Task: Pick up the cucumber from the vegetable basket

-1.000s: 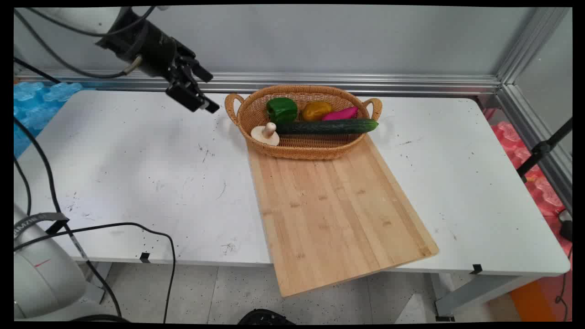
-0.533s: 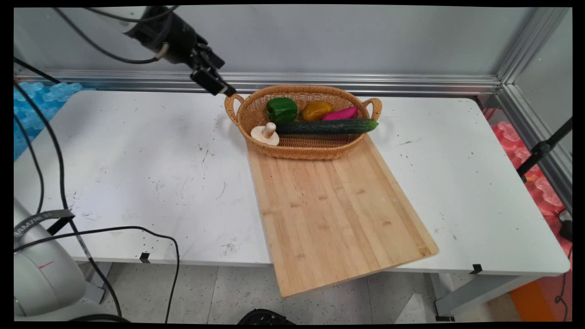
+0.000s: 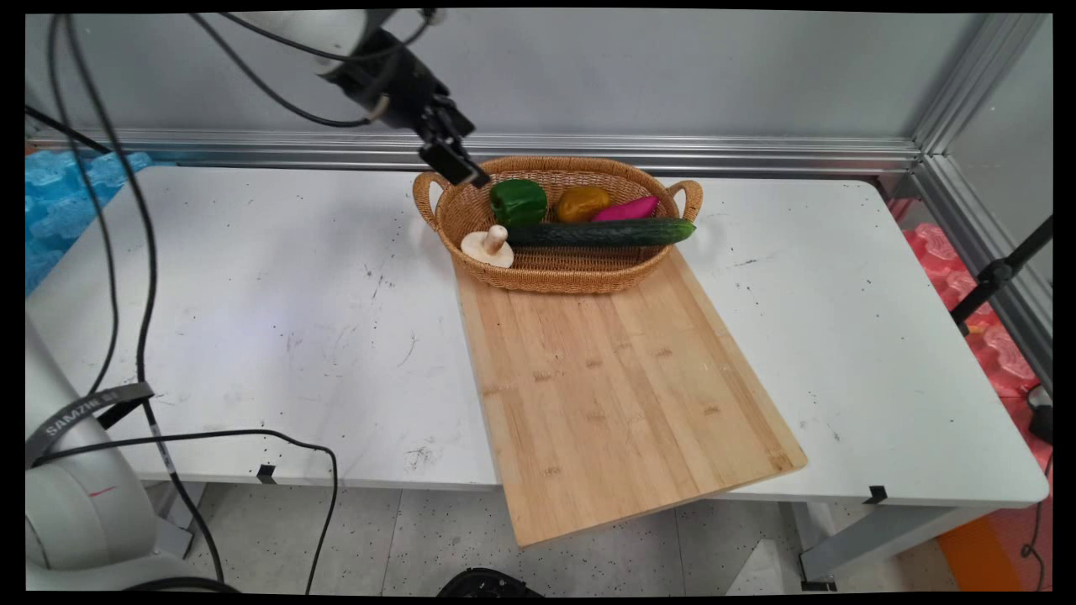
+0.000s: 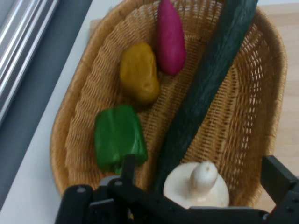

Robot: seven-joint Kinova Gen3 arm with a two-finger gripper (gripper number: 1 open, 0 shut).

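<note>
Main view overlooks the table; hand view peers closely into shared basket.

White arm, black end effector, black hanging cables

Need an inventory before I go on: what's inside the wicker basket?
The wicker basket holds a green pepper, yellow potato, magenta sweet potato, cucumber and mushroom. Anything beneath them is hidden.

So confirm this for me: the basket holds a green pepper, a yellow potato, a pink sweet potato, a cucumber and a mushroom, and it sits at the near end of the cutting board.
Not quite. The contents are right, but the main view shows the basket at the far end of the cutting board, toward the wall.
</note>
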